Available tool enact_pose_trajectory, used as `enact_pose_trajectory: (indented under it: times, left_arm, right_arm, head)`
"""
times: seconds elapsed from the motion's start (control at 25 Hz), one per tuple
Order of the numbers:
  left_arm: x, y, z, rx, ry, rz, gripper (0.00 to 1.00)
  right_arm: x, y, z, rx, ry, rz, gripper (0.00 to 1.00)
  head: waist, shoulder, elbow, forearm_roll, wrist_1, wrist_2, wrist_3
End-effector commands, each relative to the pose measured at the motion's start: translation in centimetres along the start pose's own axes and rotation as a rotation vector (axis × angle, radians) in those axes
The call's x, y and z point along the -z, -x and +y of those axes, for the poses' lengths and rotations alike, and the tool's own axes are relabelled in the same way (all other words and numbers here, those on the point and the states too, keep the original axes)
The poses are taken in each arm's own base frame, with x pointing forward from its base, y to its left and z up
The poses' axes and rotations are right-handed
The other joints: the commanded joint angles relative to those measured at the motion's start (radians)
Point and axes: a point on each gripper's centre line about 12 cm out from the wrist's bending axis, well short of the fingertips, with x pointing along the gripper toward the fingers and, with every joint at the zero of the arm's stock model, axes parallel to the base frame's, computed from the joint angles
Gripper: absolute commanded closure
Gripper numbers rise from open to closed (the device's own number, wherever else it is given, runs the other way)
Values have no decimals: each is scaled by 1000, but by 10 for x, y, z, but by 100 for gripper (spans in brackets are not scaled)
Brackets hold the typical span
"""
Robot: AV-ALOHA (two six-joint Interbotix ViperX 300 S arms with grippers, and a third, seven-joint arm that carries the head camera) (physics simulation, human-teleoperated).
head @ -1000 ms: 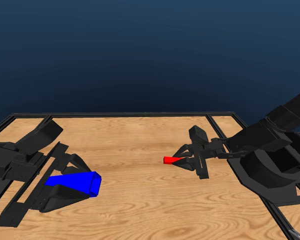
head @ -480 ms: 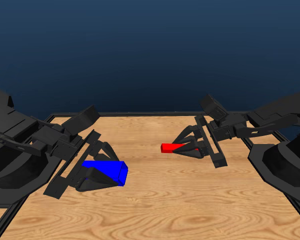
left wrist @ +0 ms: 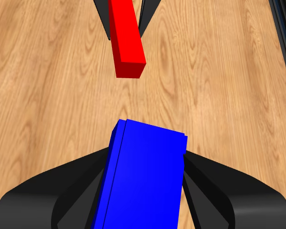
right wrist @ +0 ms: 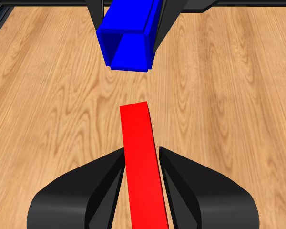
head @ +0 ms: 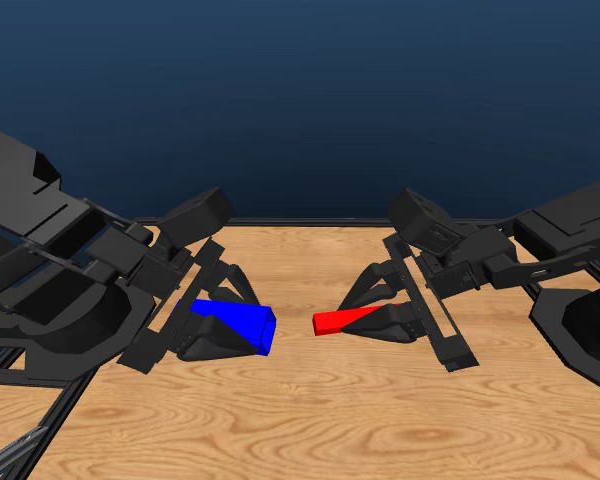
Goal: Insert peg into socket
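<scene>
Head view: left gripper (head: 242,322) clamped on socket (head: 238,322), right gripper (head: 372,318) clamped on peg (head: 338,320), both aloft over table (head: 310,420), ends facing across small gap, apparently lined up for insertion.

You had flat, even rendered light in all three views, with no glare and no blur anywhere. The table (head: 310,420) was bright and its wood grain stayed sharp right out to its near edge. Behind its far edge the backdrop was a dim blue. The peg (right wrist: 142,157) and the socket (left wrist: 143,181) showed only face-to-face shading, paler on top, darker on the sides. You saw no cast shadows on the wood.
</scene>
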Motion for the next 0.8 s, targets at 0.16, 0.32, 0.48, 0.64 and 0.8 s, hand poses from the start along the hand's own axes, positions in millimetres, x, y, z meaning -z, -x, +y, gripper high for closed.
enact_pose_trajectory:
  times: [0.16, 0.32, 0.48, 0.64, 0.8]
  left_arm:
    - [-22, 7, -7, -9, 11, -41, 100]
    - [-19, 2, -7, -19, 5, -23, 100]
    - [-20, -5, -9, -40, 4, 7, 100]
    - [-26, -10, -3, -42, 39, -17, 100]
    - [-16, -11, -7, -45, 26, 14, 100]
  right_arm:
    - [-36, -7, 10, -17, 36, -52, 100]
    - [-45, -17, 7, -10, 38, -68, 100]
    - [-53, -33, 0, 3, 28, -91, 100]
    - [-68, -57, -1, 4, 19, -123, 100]
    - [-78, -76, 2, -4, -3, -142, 100]
  head:
    - [15, -1, -15, 2, -9, -2, -3]
    - [18, 5, -18, 2, -7, -3, -7]
    - [23, 10, -19, 4, -6, -3, -6]
    - [34, 14, -24, 7, -18, -2, -2]
    - [44, 14, -27, 7, -20, -7, -9]
